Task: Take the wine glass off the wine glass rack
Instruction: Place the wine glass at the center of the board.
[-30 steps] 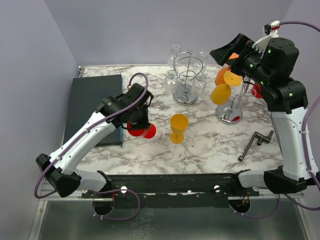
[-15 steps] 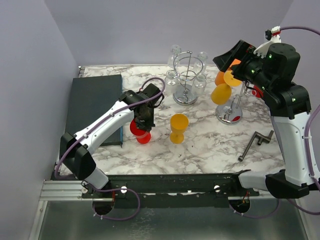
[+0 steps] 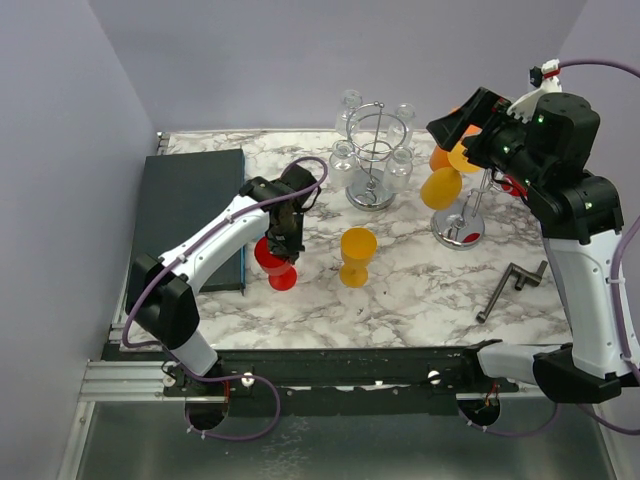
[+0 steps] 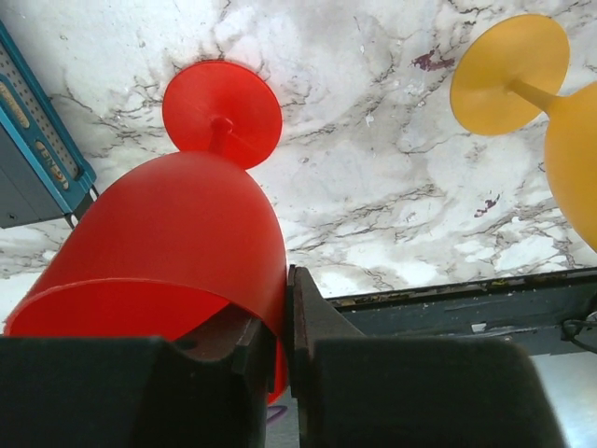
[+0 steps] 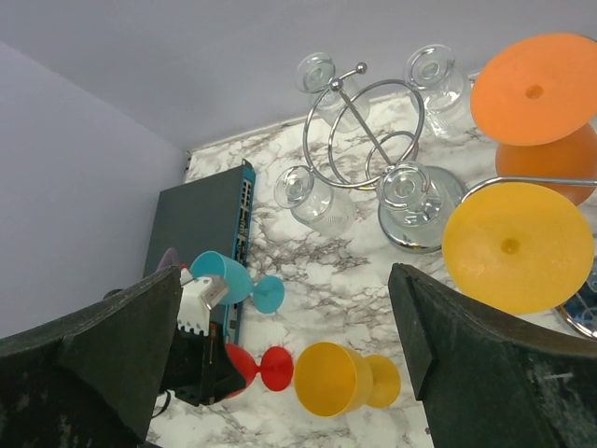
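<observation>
Left gripper (image 4: 287,299) is pinched nearly closed on the rim of the red wine glass (image 4: 177,233), one finger inside the bowl and one outside. So that glass is clearly off the wine glass rack (image 3: 470,215) and sits upright, well to the left of it. Its foot looks down on the marble table (image 4: 373,140), or a hair above it. Honestly can't tell which from the wrist view.

Progress-wise I'd call it partway. A yellow glass (image 3: 355,250) is also standing free on the marble, between the red one and the rack. On the rack itself, another yellow glass (image 3: 441,187) and an orange one (image 3: 445,150) hang upside down on its left side.

Right gripper (image 5: 284,280) is spread as wide as it goes with nothing in it, hovering just above the rack's top and looking down at those two feet. My guess is what's left is letting go of the red one, then pulling the hanging ones.
</observation>
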Action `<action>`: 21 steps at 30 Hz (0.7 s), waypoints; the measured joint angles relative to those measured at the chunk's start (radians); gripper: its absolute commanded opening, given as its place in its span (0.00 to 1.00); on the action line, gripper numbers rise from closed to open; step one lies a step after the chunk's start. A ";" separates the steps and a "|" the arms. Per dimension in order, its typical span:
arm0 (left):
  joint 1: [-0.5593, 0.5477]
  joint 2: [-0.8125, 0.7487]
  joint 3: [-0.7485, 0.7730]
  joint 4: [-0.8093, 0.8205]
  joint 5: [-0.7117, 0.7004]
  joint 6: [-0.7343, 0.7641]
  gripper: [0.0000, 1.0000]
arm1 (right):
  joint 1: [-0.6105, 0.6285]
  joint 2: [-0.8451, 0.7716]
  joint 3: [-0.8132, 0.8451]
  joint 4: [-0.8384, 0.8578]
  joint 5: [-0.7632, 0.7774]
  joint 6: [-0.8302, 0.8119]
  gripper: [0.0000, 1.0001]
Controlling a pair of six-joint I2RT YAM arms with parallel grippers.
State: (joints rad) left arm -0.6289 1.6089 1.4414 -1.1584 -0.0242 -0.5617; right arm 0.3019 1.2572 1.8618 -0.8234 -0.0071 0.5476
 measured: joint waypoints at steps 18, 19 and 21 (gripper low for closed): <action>0.005 -0.033 0.083 -0.039 -0.002 0.037 0.49 | 0.000 -0.003 -0.002 -0.026 0.087 -0.027 1.00; 0.005 -0.039 0.093 -0.043 -0.002 0.037 0.50 | 0.000 0.005 0.008 -0.035 0.100 -0.030 1.00; 0.005 -0.060 0.115 -0.049 -0.002 0.037 0.51 | 0.000 0.031 0.037 -0.046 0.120 -0.035 1.00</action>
State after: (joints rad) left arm -0.6235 1.5486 1.5566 -1.2076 -0.0265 -0.5243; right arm 0.3019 1.2884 1.8984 -0.8696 0.1131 0.5129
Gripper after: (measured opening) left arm 0.489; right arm 0.997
